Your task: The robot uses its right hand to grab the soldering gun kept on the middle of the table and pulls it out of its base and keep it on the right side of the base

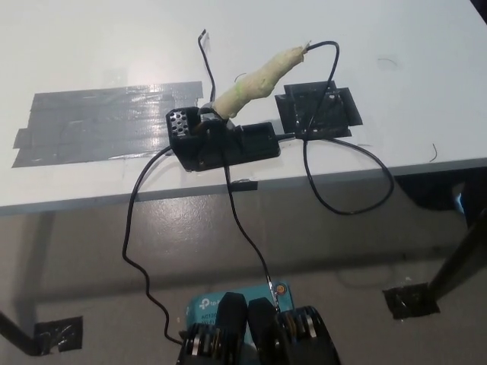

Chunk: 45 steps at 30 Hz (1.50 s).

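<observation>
**A:** Where is the gun now?

**B:** The gun (255, 84) sits in its base (228, 144), close to the near edge of the table (91, 46). It is tilted. Its lower end goes into the holder at the left part of the base, and its pale yellow-green wrapped handle points up and to the right, away from the near edge.

**A:** And the right hand, is it spread or closed?

**B:** It is spread. Gripper jaws show at the bottom of the picture, but it is not clear which hand they belong to. I give places relative to the base.

**A:** Good. What is around the base?

**B:** A cord (335, 91) leaves the far end of the handle, comes down past the right end of the base, and makes a loop that hangs over the near edge. Under this cord, just right of the base, is a patch of black tape (346, 114). Left of the base is a wide patch of grey tape (99, 122), and its right end reaches to the base.

**A:** Any other wires?

**B:** Yes. One black cable (131, 228) goes from the left side of the base over the edge and down to the floor. A thin wire (247, 232) goes down from the middle of the base toward a blue box (207, 306) on the floor.
</observation>
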Tool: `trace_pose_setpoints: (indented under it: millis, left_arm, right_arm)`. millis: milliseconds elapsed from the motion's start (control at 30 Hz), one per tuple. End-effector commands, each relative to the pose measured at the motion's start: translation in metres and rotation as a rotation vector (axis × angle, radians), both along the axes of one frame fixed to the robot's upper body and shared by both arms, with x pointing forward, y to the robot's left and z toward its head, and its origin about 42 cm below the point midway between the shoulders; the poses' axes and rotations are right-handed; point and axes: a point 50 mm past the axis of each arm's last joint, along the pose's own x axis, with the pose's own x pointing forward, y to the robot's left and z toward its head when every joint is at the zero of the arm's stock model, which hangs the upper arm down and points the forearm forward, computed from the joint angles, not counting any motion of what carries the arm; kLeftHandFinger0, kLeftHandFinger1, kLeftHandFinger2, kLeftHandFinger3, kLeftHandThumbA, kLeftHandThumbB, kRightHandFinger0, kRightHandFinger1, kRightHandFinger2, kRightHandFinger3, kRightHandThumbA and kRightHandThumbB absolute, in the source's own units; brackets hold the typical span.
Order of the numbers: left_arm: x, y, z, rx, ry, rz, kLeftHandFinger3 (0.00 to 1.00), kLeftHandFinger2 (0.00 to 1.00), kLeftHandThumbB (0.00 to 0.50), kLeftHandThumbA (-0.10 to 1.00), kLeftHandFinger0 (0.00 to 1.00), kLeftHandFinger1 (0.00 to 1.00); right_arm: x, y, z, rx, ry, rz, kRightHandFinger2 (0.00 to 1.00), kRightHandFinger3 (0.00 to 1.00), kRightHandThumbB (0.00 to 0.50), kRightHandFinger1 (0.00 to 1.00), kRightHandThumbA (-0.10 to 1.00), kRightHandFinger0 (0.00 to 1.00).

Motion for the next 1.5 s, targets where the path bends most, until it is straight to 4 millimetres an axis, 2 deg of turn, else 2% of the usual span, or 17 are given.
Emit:
trace_pose_setpoints:
  millis: [0, 33, 133, 233, 333, 367, 433, 533, 667, 767, 833, 1033, 1100, 1167, 1300, 1400, 1467]
  left_arm:
    - [0.004, 0.003, 0.006, -0.004, 0.0, 0.004, 1.0, 0.95, 0.296, 0.35, 0.73, 0.77]
    - [0.004, 0.003, 0.007, -0.004, -0.002, 0.0, 1.0, 0.95, 0.293, 0.35, 0.73, 0.77]
    - [0.003, 0.003, 0.008, 0.0, -0.001, 0.003, 1.0, 0.95, 0.299, 0.36, 0.7, 0.76]
    - [0.004, 0.003, 0.009, 0.002, -0.005, -0.001, 1.0, 0.98, 0.295, 0.36, 0.69, 0.77]
    - [0.004, 0.004, 0.01, 0.001, -0.007, -0.003, 1.0, 0.97, 0.304, 0.37, 0.69, 0.77]
    - [0.005, 0.003, 0.011, -0.002, -0.01, -0.001, 1.0, 0.96, 0.314, 0.38, 0.68, 0.76]
    - [0.005, 0.003, 0.011, -0.001, -0.012, -0.003, 1.0, 0.96, 0.306, 0.38, 0.66, 0.75]
    - [0.005, 0.005, 0.012, 0.003, -0.008, -0.007, 1.0, 0.96, 0.301, 0.37, 0.69, 0.76]
    - [0.005, 0.005, 0.012, 0.006, -0.009, -0.011, 1.0, 0.94, 0.299, 0.37, 0.66, 0.75]
    - [0.004, 0.004, 0.012, 0.001, -0.008, -0.009, 1.0, 0.94, 0.301, 0.36, 0.67, 0.75]
    - [0.006, 0.004, 0.012, 0.004, -0.009, -0.015, 1.0, 0.94, 0.312, 0.37, 0.67, 0.75]
    - [0.003, 0.003, 0.01, 0.018, 0.002, -0.025, 1.0, 0.96, 0.295, 0.37, 0.7, 0.78]
    - [0.002, 0.004, 0.009, 0.021, 0.003, -0.024, 1.0, 0.96, 0.291, 0.37, 0.7, 0.78]
    - [0.001, 0.004, 0.008, 0.017, 0.007, -0.017, 1.0, 0.94, 0.298, 0.36, 0.68, 0.76]
    - [-0.002, 0.002, 0.006, -0.002, 0.015, -0.007, 1.0, 0.95, 0.294, 0.34, 0.69, 0.77]
    - [-0.001, -0.001, 0.007, -0.006, 0.01, -0.015, 1.0, 0.91, 0.293, 0.33, 0.61, 0.72]
    - [0.0, -0.001, 0.008, -0.002, 0.007, -0.021, 1.0, 0.91, 0.29, 0.34, 0.63, 0.72]
  right_arm:
    - [0.026, -0.004, 0.069, -0.003, -0.176, -0.004, 1.0, 1.0, 0.041, 1.0, 0.74, 1.0]
    - [0.035, -0.002, 0.086, -0.016, -0.237, 0.0, 1.0, 1.0, 0.01, 1.0, 0.71, 1.0]
    - [0.056, 0.007, 0.127, -0.005, -0.399, -0.009, 1.0, 1.0, 0.045, 1.0, 0.67, 1.0]
    - [0.086, 0.034, 0.176, 0.011, -0.604, 0.028, 1.0, 1.0, 0.165, 1.0, 0.72, 1.0]
    - [0.104, 0.054, 0.196, 0.054, -0.669, 0.077, 1.0, 1.0, 0.196, 1.0, 0.71, 1.0]
    - [0.123, 0.073, 0.215, 0.063, -0.707, 0.14, 1.0, 1.0, 0.212, 1.0, 0.71, 1.0]
    - [0.135, 0.088, 0.227, 0.043, -0.726, 0.187, 1.0, 1.0, 0.214, 1.0, 0.7, 1.0]
    - [0.158, 0.123, 0.248, -0.083, -0.751, 0.287, 1.0, 1.0, 0.283, 1.0, 0.69, 1.0]
    - [0.187, 0.191, 0.278, -0.363, -0.766, 0.443, 1.0, 1.0, 0.297, 1.0, 0.69, 1.0]
    - [0.199, 0.219, 0.287, -0.503, -0.755, 0.504, 1.0, 1.0, 0.327, 1.0, 0.74, 1.0]
    - [0.21, 0.238, 0.293, -0.533, -0.748, 0.526, 1.0, 1.0, 0.329, 1.0, 0.7, 1.0]
    - [0.239, 0.273, 0.3, -0.611, -0.748, 0.568, 1.0, 1.0, 0.298, 1.0, 0.62, 1.0]
    - [0.243, 0.278, 0.3, -0.633, -0.747, 0.577, 1.0, 1.0, 0.288, 1.0, 0.64, 1.0]
    - [0.254, 0.292, 0.299, -0.726, -0.752, 0.609, 1.0, 1.0, 0.317, 1.0, 0.68, 1.0]
    - [0.26, 0.308, 0.294, -0.83, -0.754, 0.661, 1.0, 1.0, 0.298, 1.0, 0.62, 1.0]
    - [0.264, 0.321, 0.29, -0.935, -0.778, 0.681, 1.0, 1.0, 0.299, 1.0, 0.64, 1.0]
    - [0.267, 0.322, 0.286, -0.957, -0.776, 0.687, 1.0, 1.0, 0.283, 1.0, 0.64, 1.0]
